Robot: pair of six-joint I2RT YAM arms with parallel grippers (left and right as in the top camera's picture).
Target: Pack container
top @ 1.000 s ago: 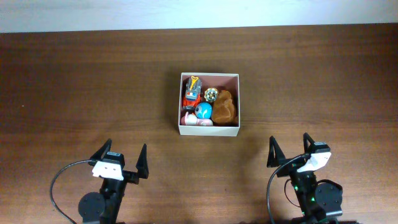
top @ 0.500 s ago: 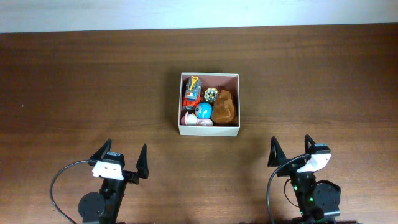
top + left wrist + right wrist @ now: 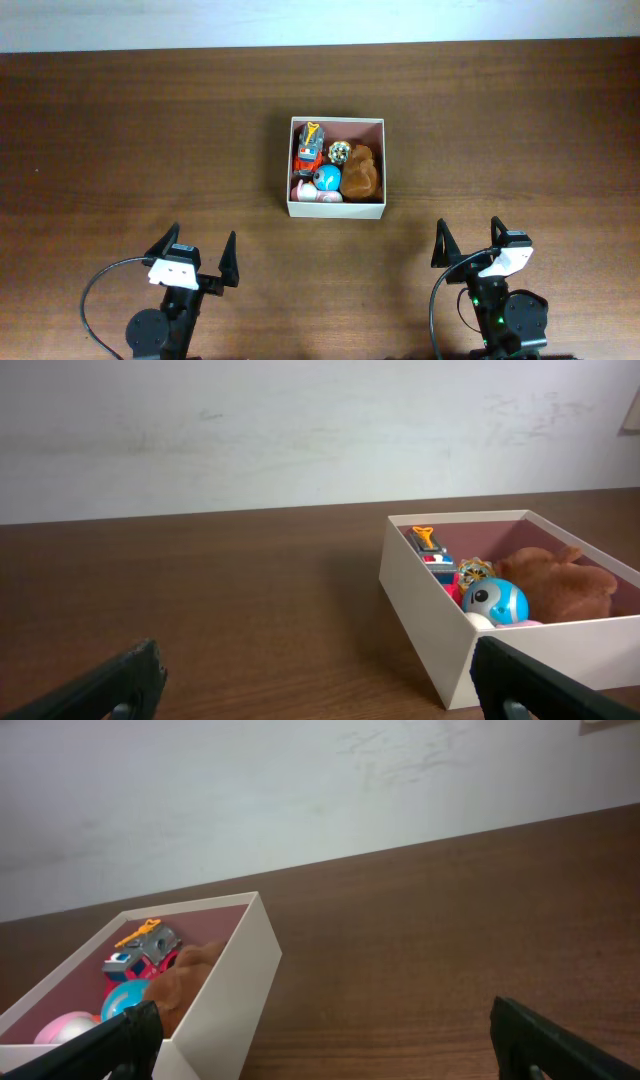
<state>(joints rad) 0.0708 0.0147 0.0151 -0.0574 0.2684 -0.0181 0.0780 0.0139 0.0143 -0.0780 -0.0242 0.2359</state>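
Five small toys (image 3: 327,179) lie inside the container (image 3: 336,208), mid-way across the desk (image 3: 150,130); none loose around it, packing looks finished; left hand (image 3: 202,240) and right hand (image 3: 466,232), well clear on its near side, both spread wide, empty

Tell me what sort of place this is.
Likely a robot lab or test bench: a wooden table against a plain white wall, the left gripper and right gripper standing open at its near edge, and a container of small toys.
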